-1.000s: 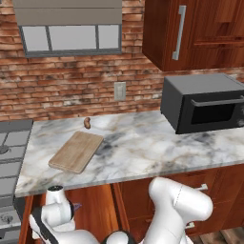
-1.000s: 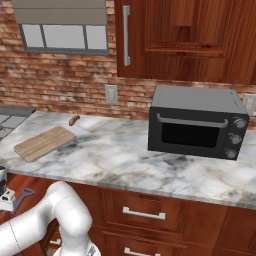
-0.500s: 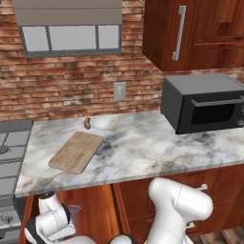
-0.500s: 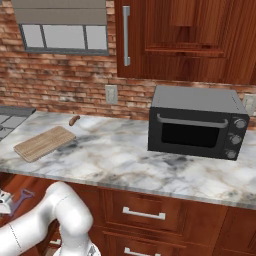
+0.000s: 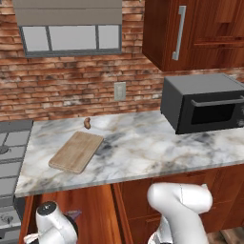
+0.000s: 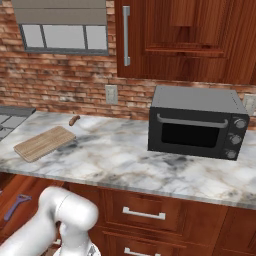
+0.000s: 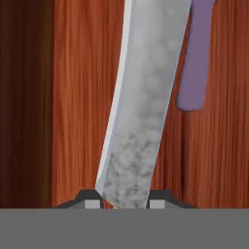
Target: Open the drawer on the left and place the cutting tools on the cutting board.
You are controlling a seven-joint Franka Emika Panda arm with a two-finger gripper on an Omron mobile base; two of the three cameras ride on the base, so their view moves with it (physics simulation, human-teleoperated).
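The marble counter (image 5: 143, 143) runs above and beyond the gripper, with dark wooden wall cabinets (image 6: 185, 40) and a brick wall (image 5: 71, 90) higher up behind it. A black microwave (image 6: 195, 122) stands on the counter, far off to the gripper's right. A grey stove (image 5: 9, 152) adjoins the counter's left end, roughly above the spot where the arm works. The cutting board (image 5: 76, 151) lies flat on the counter up above the gripper and a little to its right, bare, with a small brown object (image 5: 87, 123) on the marble just past its far corner.

Below the counter edge the drawer (image 7: 82, 97) stands open, its reddish-brown wooden floor lying directly under the hand. In the hand view the gripper (image 7: 120, 200) is lowered into it, its jaws drawn in to a narrow gap on either side of the knife (image 7: 143, 97); each fingertip sits right at an edge of the grey blade, which runs straight ahead from between them, so the gripper looks closed on the knife. The handle cannot be seen from here. The purple peeler (image 7: 197, 63) lies on the drawer floor just beside the blade, ahead and to the right in the hand view; in the right base view it (image 6: 17, 206) rests in the open drawer, left of the arm
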